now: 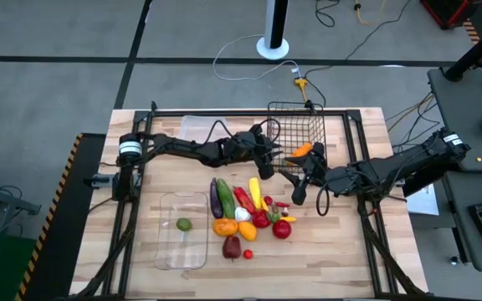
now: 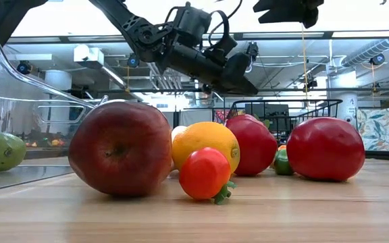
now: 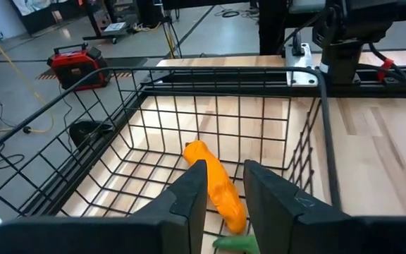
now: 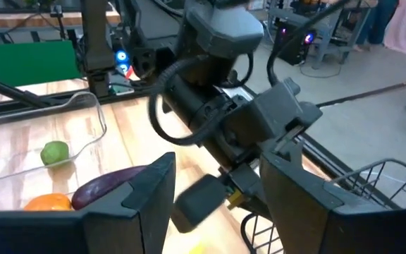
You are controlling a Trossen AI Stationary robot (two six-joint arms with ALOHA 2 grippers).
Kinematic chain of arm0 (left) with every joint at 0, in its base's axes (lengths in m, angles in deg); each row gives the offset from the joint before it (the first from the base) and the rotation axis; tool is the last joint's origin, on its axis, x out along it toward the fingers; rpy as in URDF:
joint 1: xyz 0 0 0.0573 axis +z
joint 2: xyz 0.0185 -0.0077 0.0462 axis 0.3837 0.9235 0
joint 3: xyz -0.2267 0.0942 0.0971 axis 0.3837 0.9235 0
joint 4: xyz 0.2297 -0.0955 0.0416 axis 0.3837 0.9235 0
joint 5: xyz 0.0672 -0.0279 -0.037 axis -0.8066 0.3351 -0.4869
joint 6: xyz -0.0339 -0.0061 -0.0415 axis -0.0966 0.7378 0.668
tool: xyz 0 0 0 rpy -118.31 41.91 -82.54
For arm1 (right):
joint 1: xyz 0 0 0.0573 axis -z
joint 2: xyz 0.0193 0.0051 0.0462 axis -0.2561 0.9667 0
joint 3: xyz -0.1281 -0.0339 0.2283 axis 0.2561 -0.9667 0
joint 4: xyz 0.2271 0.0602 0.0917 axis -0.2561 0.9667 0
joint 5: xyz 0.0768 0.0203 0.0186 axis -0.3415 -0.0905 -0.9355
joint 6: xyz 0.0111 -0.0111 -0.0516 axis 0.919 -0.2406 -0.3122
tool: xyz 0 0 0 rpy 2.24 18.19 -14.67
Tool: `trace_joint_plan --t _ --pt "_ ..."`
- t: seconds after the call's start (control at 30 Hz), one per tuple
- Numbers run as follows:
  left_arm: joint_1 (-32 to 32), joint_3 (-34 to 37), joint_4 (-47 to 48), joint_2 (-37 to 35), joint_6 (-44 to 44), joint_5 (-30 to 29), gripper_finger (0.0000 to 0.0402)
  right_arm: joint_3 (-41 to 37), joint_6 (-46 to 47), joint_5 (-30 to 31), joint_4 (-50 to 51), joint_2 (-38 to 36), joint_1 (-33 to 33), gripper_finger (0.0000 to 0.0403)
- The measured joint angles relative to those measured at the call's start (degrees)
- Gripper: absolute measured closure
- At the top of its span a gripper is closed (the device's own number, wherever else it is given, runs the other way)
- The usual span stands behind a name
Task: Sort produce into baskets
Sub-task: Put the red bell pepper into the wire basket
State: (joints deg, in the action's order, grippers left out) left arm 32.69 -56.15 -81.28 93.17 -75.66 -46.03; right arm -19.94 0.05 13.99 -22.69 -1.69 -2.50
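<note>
An orange carrot [image 3: 217,187] is seen lying inside the black wire basket [image 1: 295,134] at the far side, the released left gripper [image 3: 224,185] is held over it, and the right gripper [image 1: 299,186], spread wide, is held beside the produce pile [image 1: 245,213].

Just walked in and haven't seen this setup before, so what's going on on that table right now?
Two robot arms are sorting toy produce. The left hand hangs open over the wire basket, where a carrot already lies. The right hand is open too, beside the basket and above the pile waiting mid-table. A lime sits alone in the clear tray. Neither hand holds anything.
</note>
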Motion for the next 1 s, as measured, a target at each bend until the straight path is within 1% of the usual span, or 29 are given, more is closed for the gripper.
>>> trace_joint_plan --t 0.17,0.33,0.4,0.5,0.57,0.73,0.87,0.93,1.0 --pt "-1.48 0.00 1.42 -2.92 -1.04 0.00 0.0323 -0.02 0.79 0.06 0.65 0.00 0.00 0.0204" --pt "-3.38 0.43 7.89 -8.14 -2.60 -0.11 0.0323 -0.02 1.30 0.04 0.55 0.00 0.00 0.0204" --pt "-4.22 1.83 9.06 -10.74 -2.66 -0.11 0.0323 -0.02 1.41 0.04 0.55 0.00 0.00 0.0204" --pt "-5.52 5.79 9.18 -15.19 -2.89 -0.27 0.0323 -0.02 2.06 0.04 0.57 0.02 0.00 0.0204" --pt "-6.63 8.92 8.97 -18.58 -2.51 -1.37 0.0323 -0.02 2.66 0.06 0.57 0.02 0.00 0.0204" --pt "-10.34 16.41 8.73 -27.18 1.19 -2.60 0.0323 -0.02 2.77 0.04 0.07 0.02 0.01 0.0204" --pt "-13.85 21.20 9.15 -32.33 3.78 -2.89 0.0323 -0.02 2.77 0.04 -0.08 0.02 0.11 0.0204" --pt "-15.87 22.90 9.35 -34.54 4.65 -4.62 0.0323 -0.02 2.84 0.02 -0.19 0.02 0.11 0.0204" --pt "-18.05 24.58 10.53 -36.64 5.40 -7.76 0.0323 -0.02 3.29 -0.03 -0.17 0.02 0.11 0.0204"
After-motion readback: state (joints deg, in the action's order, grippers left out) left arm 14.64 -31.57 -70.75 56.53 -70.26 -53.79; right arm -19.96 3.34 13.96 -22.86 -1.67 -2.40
